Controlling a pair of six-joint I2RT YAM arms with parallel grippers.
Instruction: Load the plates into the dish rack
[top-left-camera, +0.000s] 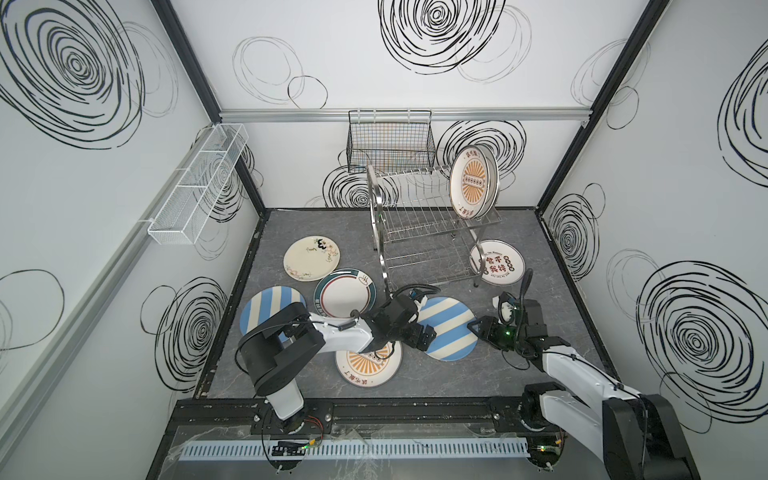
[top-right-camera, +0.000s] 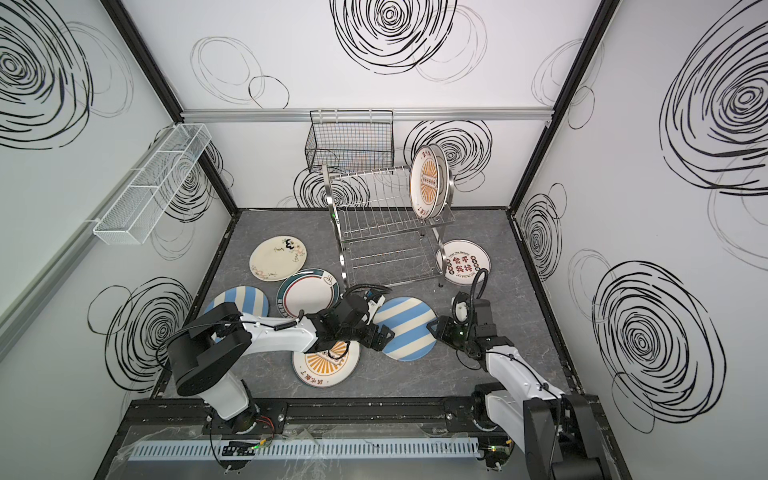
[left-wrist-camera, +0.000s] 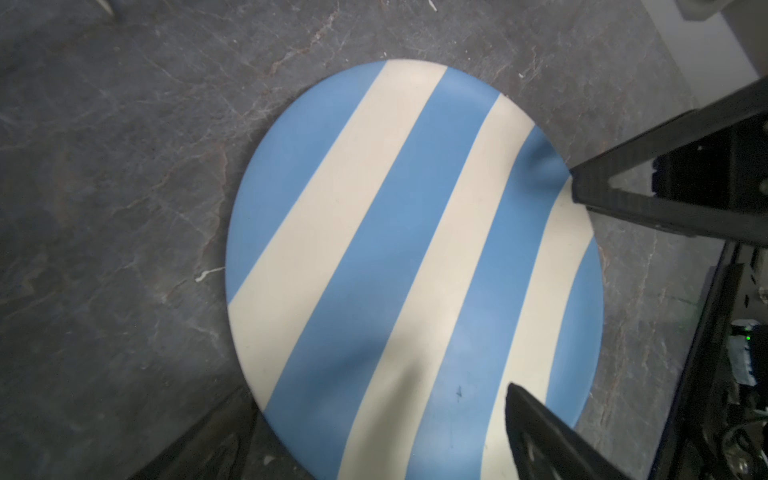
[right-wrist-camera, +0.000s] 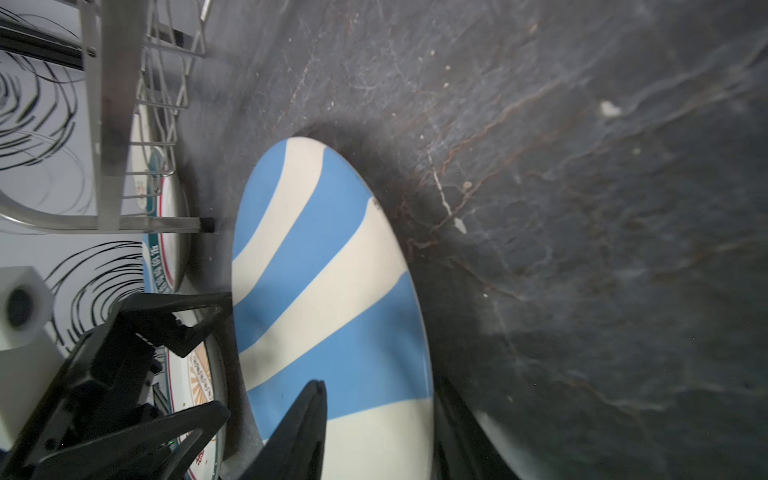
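While your right gripper (top-left-camera: 473, 328) is straddling the 3 o'clock rim of the centre striped plate (top-left-camera: 451, 324), with one finger over the face and one outside the edge in the right wrist view, I'm not seeing whether it's actually biting, so you're treating that grip as unconfirmed. The left gripper (top-left-camera: 428, 337) is sitting spread and empty at the plate's 9 o'clock rim, so you're using it as a backstop while the right jaws are pinching. The plate is lying on the table (top-left-camera: 519, 332), with the dish rack (top-left-camera: 419, 195) at its 12 o'clock and a sunburst plate (top-left-camera: 473, 183) standing at the rack's 3 o'clock end. You're wanting the outer finger well under the rim before lifting, since glazed ceramic is probably slipping in a shallow pinch. You're also watching the second sunburst plate (top-left-camera: 368, 368) at 8 o'clock and lifting clear of it, not dragging.
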